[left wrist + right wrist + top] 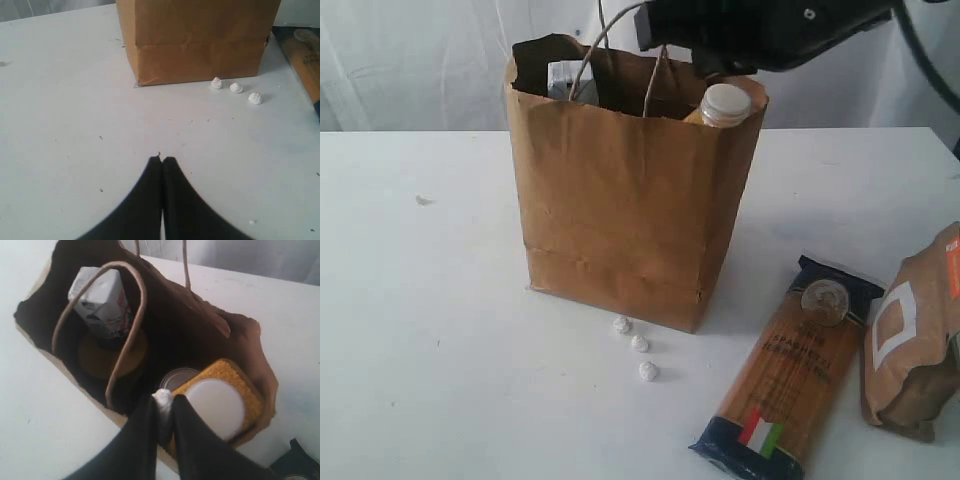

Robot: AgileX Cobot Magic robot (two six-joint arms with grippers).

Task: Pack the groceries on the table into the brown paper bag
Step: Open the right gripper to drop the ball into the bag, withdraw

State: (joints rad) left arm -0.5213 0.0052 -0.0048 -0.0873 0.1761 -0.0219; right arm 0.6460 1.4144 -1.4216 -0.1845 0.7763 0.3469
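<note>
- We see the brown paper bag (620, 220) standing upright mid-table (420, 300), mouth open.
- The left gripper (162, 159) hangs low over bare tabletop in front of the bag. Its fingers are pressed flat together with nothing between them.
- The right gripper (164, 402) sits over the bag's mouth, right at the rim beside the bottle's cap. Its fingers are nearly together, with only a thin gap.
- A small pale bit shows between the right fingertips. We can't tell what it is, or whether anything is gripped.
- The white-capped yellow grain bottle (725, 103) is inside the bag at its right end, cap poking above the rim.
- The pull-tab can (176, 377) is in the bag, just beside the bottle and lower down.
- The small white-blue carton (102, 300) is upright in the bag's other end, over the gold-lidded clear jar (97, 360), of which only the lid shows.
- The dark-blue spaghetti pack (785, 375) lies flat on the table, to the right of the bag in the exterior view.
- The brown pouch (910, 350) lies just beside the spaghetti, at the frame's right edge.
- Three white pebble bits (639, 343) lie in a row near the bag's front corner.
</note>
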